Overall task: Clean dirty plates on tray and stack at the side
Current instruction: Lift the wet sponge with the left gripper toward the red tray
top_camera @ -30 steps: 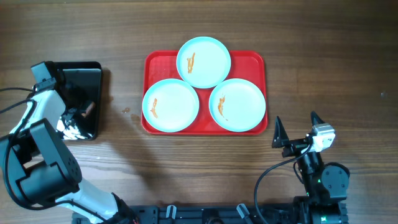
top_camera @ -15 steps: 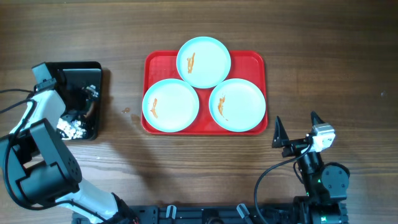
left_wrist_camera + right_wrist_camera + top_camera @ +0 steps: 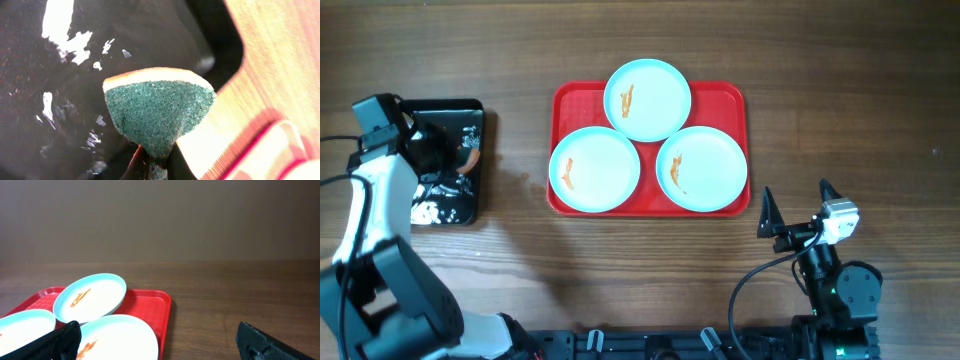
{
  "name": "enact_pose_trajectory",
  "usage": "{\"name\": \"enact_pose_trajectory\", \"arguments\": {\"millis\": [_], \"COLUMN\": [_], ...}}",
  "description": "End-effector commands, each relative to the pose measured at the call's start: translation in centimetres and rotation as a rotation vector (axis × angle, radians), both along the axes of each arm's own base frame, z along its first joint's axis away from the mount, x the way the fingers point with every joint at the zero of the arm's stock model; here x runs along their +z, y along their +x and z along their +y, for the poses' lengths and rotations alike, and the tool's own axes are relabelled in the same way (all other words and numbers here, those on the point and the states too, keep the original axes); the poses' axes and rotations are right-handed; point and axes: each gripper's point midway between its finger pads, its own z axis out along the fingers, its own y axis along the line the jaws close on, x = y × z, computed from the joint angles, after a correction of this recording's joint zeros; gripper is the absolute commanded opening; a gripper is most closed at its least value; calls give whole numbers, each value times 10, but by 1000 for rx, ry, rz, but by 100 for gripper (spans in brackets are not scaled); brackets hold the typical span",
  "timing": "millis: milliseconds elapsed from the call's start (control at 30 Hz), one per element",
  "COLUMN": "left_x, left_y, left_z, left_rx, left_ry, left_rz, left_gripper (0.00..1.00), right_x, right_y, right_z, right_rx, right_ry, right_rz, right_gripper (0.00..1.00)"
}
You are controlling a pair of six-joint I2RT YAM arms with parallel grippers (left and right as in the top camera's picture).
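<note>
- Left claw: closed. I am pinching a sponge by its lower end. In my wrist view the sponge hides most of my fingers.
- Sponge: the green scouring face is turned toward my wrist camera, with a pale yellow-orange layer along its top edge. It sits over the black tray, near one of that tray's corners. I cannot tell whether it touches the tray floor.
- Black tray: at the left side of the wooden table, well apart from the red tray. Its dark surface carries white glinting patches, and I cannot tell whether they are water or foam.
- Right claw: jaws spread wide and holding nothing. It sits above bare wood near the red tray's near right corner and touches neither the tray nor any plate.
- Red tray: lies flat at the middle of the table.
- Plates: all three are on the red tray, set in a triangle.
- Far plate: overhangs the tray's far rim.
- Left plate and right plate: side by side along the near edge, close against each other and against the far plate. I cannot confirm contact.
- Soiling: each plate bears an orange smear left of its centre.
- Stacking: each plate lies singly and flat.
</note>
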Motion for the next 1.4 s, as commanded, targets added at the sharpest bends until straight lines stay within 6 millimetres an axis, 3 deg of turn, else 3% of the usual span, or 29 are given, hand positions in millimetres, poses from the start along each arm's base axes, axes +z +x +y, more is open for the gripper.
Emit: {"name": "enact_pose_trajectory", "arguments": {"millis": [0, 167, 500, 700, 867, 967, 1133, 1367], "left_x": [21, 33, 26, 44, 25, 10, 7, 19], "left_y": [2, 7, -2, 5, -10, -27, -35, -23], "left_z": [-16, -35, -29, -63, -31, 2, 10, -12], "left_rx": [-43, -99, -145, -284, -178, -72, -30, -151], "left_ry": [-59, -148, -91, -248, -105, 28, -24, -167], "left_rz": [-66, -125, -82, -193, -67, 44, 46, -85], "left_gripper": [4, 4, 4, 4, 4, 4, 4, 4], "right_x": [-4, -4, -4, -4, -4, -4, -4, -4], "right_y": [1, 1, 1, 1, 1, 1, 1, 1], "right_z": [-4, -4, -4, -4, -4, -4, -4, -4], "right_rx": [-22, -22, -22, -22, -22, -22, -22, -22], "right_ry": [-14, -14, -14, -14, -14, -15, -14, -14], "right_rz": [-5, -5, -5, -5, -5, -5, -5, -5], "right_gripper": [100, 100, 100, 100, 100, 100, 100, 100]}}
